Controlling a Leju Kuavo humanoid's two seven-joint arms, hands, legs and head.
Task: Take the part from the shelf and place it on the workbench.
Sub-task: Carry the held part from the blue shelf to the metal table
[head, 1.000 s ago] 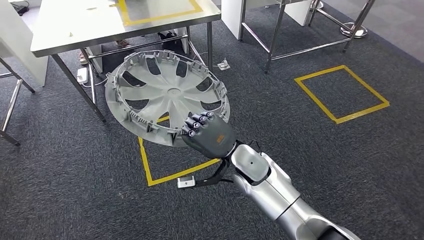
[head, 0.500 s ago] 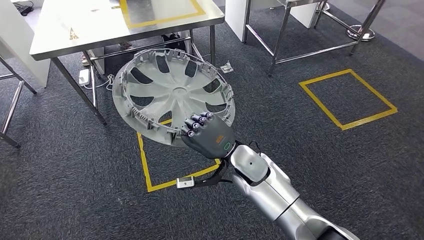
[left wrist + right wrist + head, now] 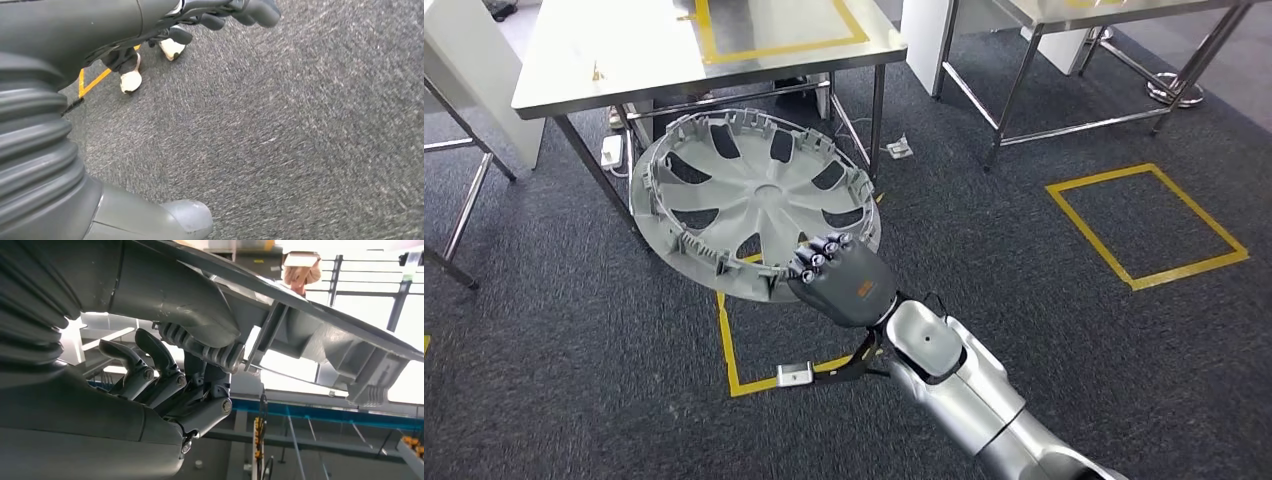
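The part is a grey plastic wheel cover (image 3: 744, 190), inner side up, tilted over the carpet. My right hand (image 3: 844, 280) grips its near rim, fingers curled over the edge. The right wrist view shows the same grip from below: the fingers (image 3: 150, 370) wrap the rim of the wheel cover (image 3: 320, 335). The steel workbench (image 3: 624, 60), marked with a yellow taped square, stands just beyond the cover at the upper left. My left hand (image 3: 75, 30) hangs above the carpet, thumb and fingers apart, holding nothing.
A yellow taped square (image 3: 764, 360) lies on the carpet under my right arm, another (image 3: 1144, 225) to the right. A second metal table (image 3: 1124, 20) stands at the back right. A power strip and cables (image 3: 611, 150) lie under the workbench, beside its legs.
The whole view has shifted as the camera moved: the workbench now sits lower and further right in the picture. The right hand still holds the wheel cover the same way.
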